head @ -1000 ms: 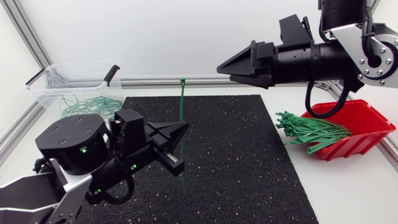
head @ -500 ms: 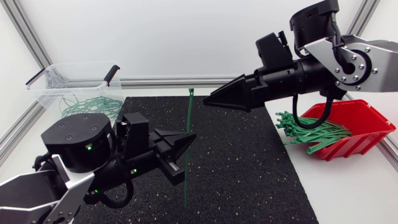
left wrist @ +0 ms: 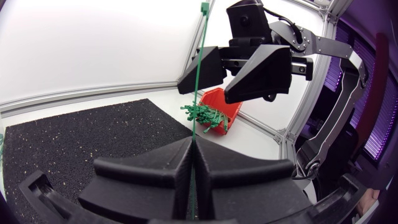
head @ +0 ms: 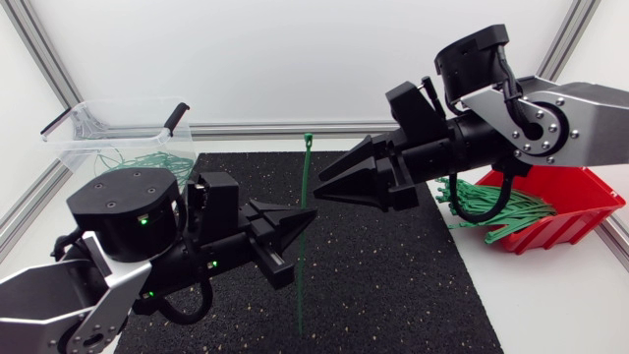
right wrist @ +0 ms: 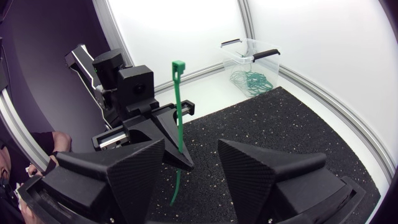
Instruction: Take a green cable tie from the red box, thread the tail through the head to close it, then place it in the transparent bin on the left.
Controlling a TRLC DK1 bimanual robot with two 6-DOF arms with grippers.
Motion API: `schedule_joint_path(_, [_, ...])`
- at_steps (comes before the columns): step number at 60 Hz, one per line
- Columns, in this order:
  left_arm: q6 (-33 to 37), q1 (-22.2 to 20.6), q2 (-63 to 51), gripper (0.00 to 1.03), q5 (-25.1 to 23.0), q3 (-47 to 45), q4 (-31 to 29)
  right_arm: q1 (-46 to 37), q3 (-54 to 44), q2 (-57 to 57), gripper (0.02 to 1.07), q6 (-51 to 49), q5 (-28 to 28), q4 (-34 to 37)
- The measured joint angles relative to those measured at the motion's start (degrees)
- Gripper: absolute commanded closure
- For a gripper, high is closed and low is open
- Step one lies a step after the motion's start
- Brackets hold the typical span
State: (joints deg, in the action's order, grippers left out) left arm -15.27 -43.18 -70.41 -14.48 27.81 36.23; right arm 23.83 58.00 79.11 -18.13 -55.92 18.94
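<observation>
The white table [head: 560, 295] bears a black speckled mat [head: 393, 265]. The transparent bin [head: 69, 147] is beside its far-left corner and the red box [head: 580, 211] is off its right edge.

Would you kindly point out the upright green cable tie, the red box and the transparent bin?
green cable tie [head: 307, 167]: head view, upper strap below its head.
red box [head: 565, 224]: head view, outer front wall.
transparent bin [head: 84, 147]: head view, clear front wall.

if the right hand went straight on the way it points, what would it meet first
Probably the green cable tie, held upright by the left hand, just ahead of the open right hand; depth is unclear.
</observation>
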Motion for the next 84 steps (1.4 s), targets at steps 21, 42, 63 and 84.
schedule_joint_path(21, [-0.02, -0.7, 0.0, 1.0, -1.2, 0.0, -0.07, 2.38, -0.02, 0.0, 0.49, -1.49, 0.31, 0.17])
schedule_joint_path(42, [-0.02, -1.2, 0.0, 1.0, -1.38, 0.0, -0.44, 3.13, -0.87, 0.0, 0.83, -2.97, 1.77, 0.15])
schedule_joint_path(63, [-0.02, -1.2, 0.31, 1.0, -1.38, 0.0, -0.9, 4.5, -2.1, -0.02, 1.01, -5.31, 2.01, 0.13])
schedule_joint_path(84, [-0.02, -1.16, 0.94, 0.94, -1.55, 0.0, -3.1, 6.03, -2.6, -0.79, 1.01, -5.92, 5.4, 0.13])
